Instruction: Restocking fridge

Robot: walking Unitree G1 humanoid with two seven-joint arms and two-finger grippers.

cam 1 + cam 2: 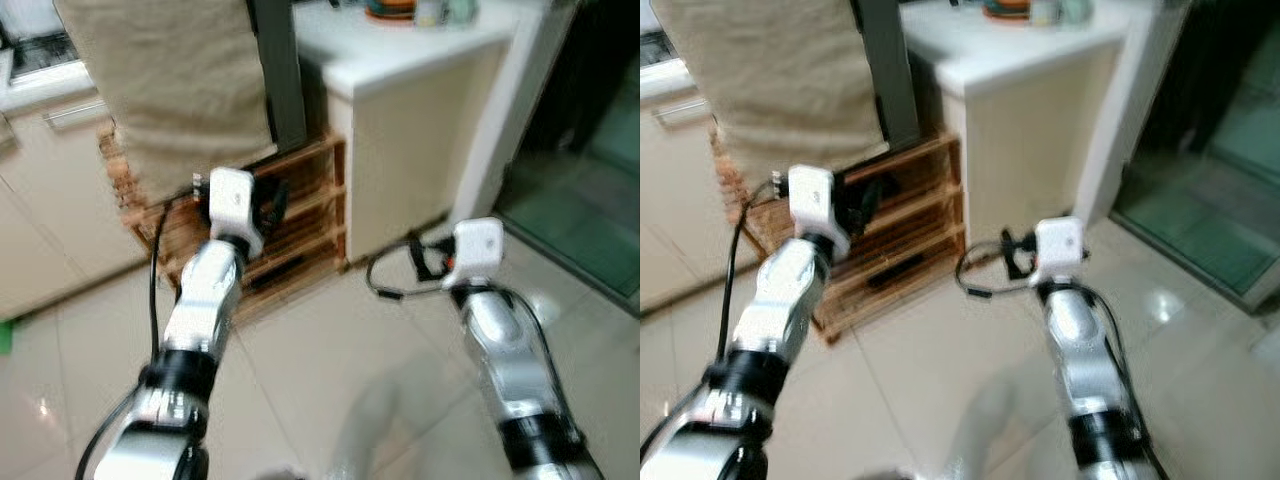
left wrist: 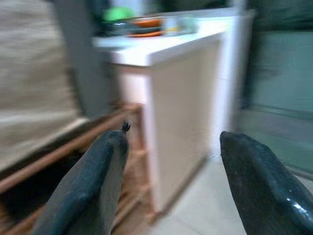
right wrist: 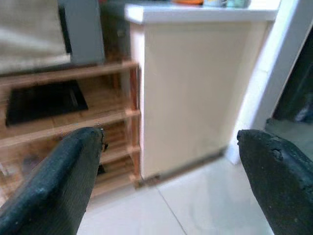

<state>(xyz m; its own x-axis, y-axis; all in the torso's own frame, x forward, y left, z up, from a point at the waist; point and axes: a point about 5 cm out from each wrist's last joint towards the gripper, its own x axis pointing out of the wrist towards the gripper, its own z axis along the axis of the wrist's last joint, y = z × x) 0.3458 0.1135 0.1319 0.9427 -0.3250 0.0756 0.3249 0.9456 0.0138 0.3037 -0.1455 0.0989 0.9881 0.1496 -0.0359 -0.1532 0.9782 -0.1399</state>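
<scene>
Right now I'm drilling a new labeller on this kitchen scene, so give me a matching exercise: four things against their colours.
Things:
1. shelf rack
2. counter top
3. hanging cloth
4. left gripper fingers

Colours:
A. white
B. black
C. brown wood
D. beige

Pairs: 1-C, 2-A, 3-D, 4-B

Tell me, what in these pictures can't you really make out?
- Items on the white counter: cut off by the top edge in the eye views, blurred in the left wrist view.
- Dark flat thing on the wooden rack: too blurred to identify.
- What the beige cloth covers: hidden.
- No fridge can be made out.
</scene>
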